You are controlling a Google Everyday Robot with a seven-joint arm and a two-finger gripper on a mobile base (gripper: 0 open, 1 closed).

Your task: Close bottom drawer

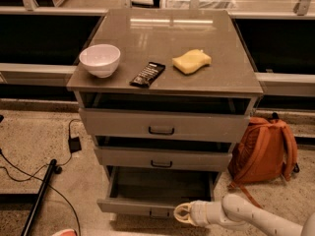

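Note:
The bottom drawer (pixel 129 206) is the lowest of three grey drawers in the cabinet (pixel 167 31). It stands pulled well out, and its dark, empty inside shows. Its low front panel has a small dark handle (pixel 157 212) at the middle. My gripper (pixel 181 214) is at the right part of that front panel, just right of the handle, at the panel's height and on the side nearer the camera. My white arm (pixel 246 215) reaches in from the lower right corner.
The top drawer (pixel 162 127) and middle drawer (pixel 162 159) stand slightly open. A white bowl (pixel 100 59), a dark snack bar (pixel 147 74) and a yellow sponge (pixel 192 61) lie on the cabinet top. An orange backpack (pixel 263 151) leans at the right. Black cables and a pole (pixel 42 191) lie at the left.

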